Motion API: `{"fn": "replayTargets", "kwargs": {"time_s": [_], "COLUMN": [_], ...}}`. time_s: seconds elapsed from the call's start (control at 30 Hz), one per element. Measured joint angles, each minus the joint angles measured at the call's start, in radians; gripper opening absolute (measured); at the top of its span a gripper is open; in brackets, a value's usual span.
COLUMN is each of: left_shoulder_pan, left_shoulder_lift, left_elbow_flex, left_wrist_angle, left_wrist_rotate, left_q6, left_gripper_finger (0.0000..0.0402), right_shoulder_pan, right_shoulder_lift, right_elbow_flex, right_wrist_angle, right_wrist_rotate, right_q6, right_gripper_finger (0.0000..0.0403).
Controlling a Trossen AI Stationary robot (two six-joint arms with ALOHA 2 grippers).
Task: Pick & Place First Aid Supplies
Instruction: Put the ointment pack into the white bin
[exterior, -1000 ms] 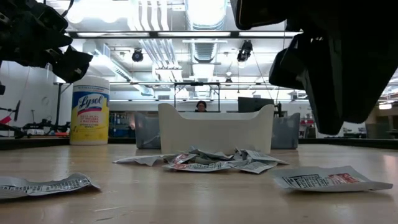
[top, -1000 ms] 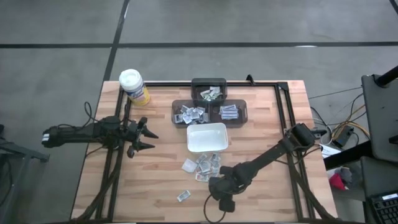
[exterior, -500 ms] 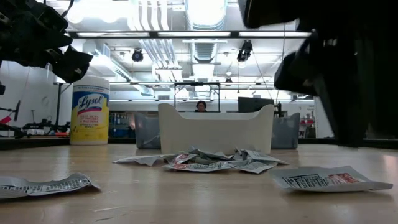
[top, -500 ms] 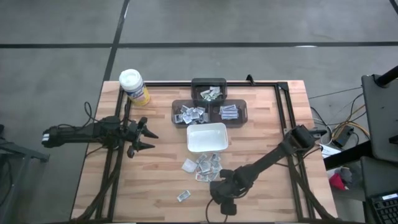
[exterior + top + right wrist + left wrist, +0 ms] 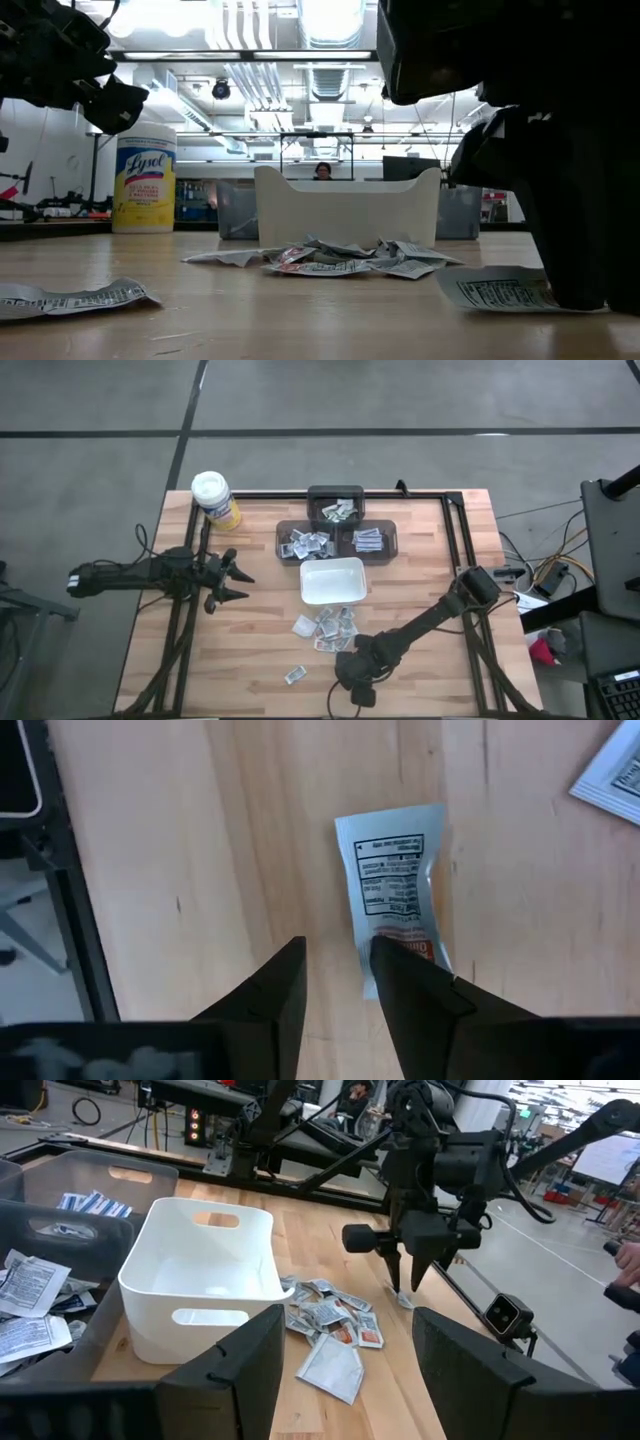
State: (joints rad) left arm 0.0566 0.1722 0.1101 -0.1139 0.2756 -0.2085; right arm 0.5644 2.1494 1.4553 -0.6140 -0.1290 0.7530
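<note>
1. A lone packet (image 5: 395,890) is lying flat on the bench (image 5: 150,870), apart from the heap beside the white dish (image 5: 333,582).
2. Its long axis is running along the right gripper (image 5: 335,970)'s reach (one finger over its near end).
3. That gripper is being held narrowly parted, nothing gripped.
4. The left gripper (image 5: 235,582) is being kept wide, well apart.

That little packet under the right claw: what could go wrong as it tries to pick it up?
The packet lies flat on the wooden table, so the right gripper, its fingers open and one fingertip over the packet's edge, might scrape the wood or push it away rather than pinch it. A second packet lies close by and could get nudged. The left gripper waits open, well away.
</note>
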Motion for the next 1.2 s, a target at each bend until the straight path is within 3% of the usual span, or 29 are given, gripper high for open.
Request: {"fn": "replayTargets", "kwargs": {"time_s": [0.2, 1.2], "left_shoulder_pan": [0.0, 0.0], "left_shoulder_lift": [0.0, 0.0], "left_elbow_flex": [0.0, 0.0], "left_wrist_angle": [0.0, 0.001], "left_wrist_rotate": [0.0, 0.0], "left_q6": [-0.001, 0.001], "left_gripper_finger": [0.0216, 0.0216], "right_shoulder_pan": [0.002, 0.001], "right_shoulder_lift": [0.002, -0.002], "right_elbow_flex": [0.0, -0.002], "right_wrist_angle": [-0.021, -0.109], "right_wrist_rotate": [0.077, 0.161], "right_q6": [0.03, 0.076], "right_gripper_finger": [0.0089, 0.0009]}}
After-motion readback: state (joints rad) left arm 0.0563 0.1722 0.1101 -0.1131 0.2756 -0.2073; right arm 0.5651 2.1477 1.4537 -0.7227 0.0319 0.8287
